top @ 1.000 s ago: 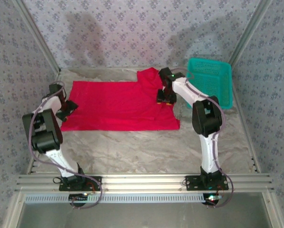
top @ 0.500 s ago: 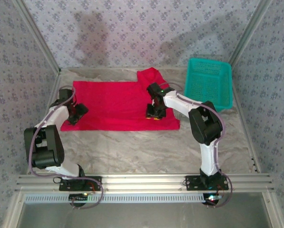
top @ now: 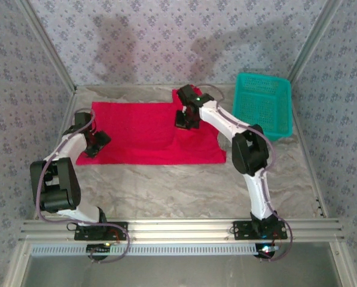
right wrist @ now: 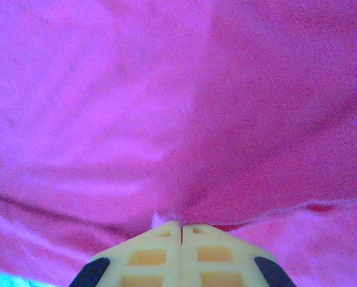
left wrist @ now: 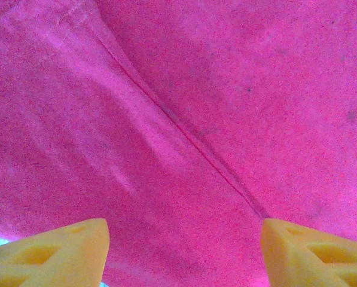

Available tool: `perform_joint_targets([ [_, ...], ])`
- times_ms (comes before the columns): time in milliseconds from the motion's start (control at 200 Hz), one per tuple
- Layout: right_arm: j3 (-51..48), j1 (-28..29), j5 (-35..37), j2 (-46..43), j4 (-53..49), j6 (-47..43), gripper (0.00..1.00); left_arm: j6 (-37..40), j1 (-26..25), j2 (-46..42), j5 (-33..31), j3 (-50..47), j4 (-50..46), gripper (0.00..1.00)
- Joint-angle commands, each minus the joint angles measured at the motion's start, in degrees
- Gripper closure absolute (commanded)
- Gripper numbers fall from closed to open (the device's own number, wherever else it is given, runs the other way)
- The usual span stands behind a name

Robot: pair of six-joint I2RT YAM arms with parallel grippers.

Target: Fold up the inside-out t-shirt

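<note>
- From above, you see the red t-shirt [top: 142, 128] spread flat on the counter [top: 166, 185], with the left pincer [top: 97, 142] at its left edge and the right pincer [top: 184, 121] on its far right part.
- Left wrist: your left pincer [left wrist: 187, 242] gapes wide just above the cloth.
- Right wrist: your right pincer [right wrist: 181, 230] is closed, pinching a pucker of shirt.

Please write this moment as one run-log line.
left gripper: open, over t-shirt edge | right gripper: shut on t-shirt | fold: not finished

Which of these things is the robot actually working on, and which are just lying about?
In the job: red t-shirt; right arm, jaws shut on its cloth; left arm, jaws open over it.
Lying about: teal basket, right of the shirt.
</note>
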Motion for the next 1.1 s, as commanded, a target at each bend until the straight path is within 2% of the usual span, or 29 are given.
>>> perform_joint_targets([
  [0,13.3,-0.4,-0.2,10.9,-7.6,-3.3,0.65,1.5,0.0,-1.8,-1.3,2.4,-3.1,0.33],
  [85,26.3,-0.5,-0.6,16.9,-14.4,-4.5,0.55,1.6,0.0,-2.2,-0.3,3.1,-3.8,0.33],
  [155,28.2,-0.5,0.2,16.2,-17.1,-5.9,0.54,1.4,-0.1,-2.6,1.0,3.6,-4.1,0.33],
  [250,16.3,0.3,2.0,7.3,-13.1,-7.2,0.53,0.9,-0.3,-3.7,2.6,3.9,-3.9,0.33],
  [365,-6.9,1.1,3.8,-6.7,-2.5,-5.6,0.51,-0.4,-0.7,-4.1,5.7,3.0,-1.5,0.33],
  [500,-23.5,0.3,4.0,-14.7,8.1,-4.5,0.5,-2.5,-0.8,-0.6,12.3,1.8,4.2,0.32],
  [695,-29.6,-2.2,0.5,-11.9,11.4,-1.2,0.5,-2.5,0.3,7.8,16.1,2.8,8.0,0.32],
  [800,-33.5,-3.1,0.8,-11.3,12.3,-1.0,0.5,-1.2,2.9,10.5,15.8,1.9,8.7,0.32],
  [894,-37.4,-3.9,0.8,-11.6,12.3,-0.9,0.5,-1.7,6.2,13.1,18.2,-0.5,10.0,0.32],
  [984,-42.3,-3.6,0.6,-12.9,14.2,-1.0,0.5,-2.6,8.0,13.5,20.5,-4.3,12.7,0.33],
  [1094,-49.5,-2.2,0.6,-15.6,14.9,-0.9,0.5,-3.3,8.1,10.5,20.1,-9.3,13.3,0.33],
])
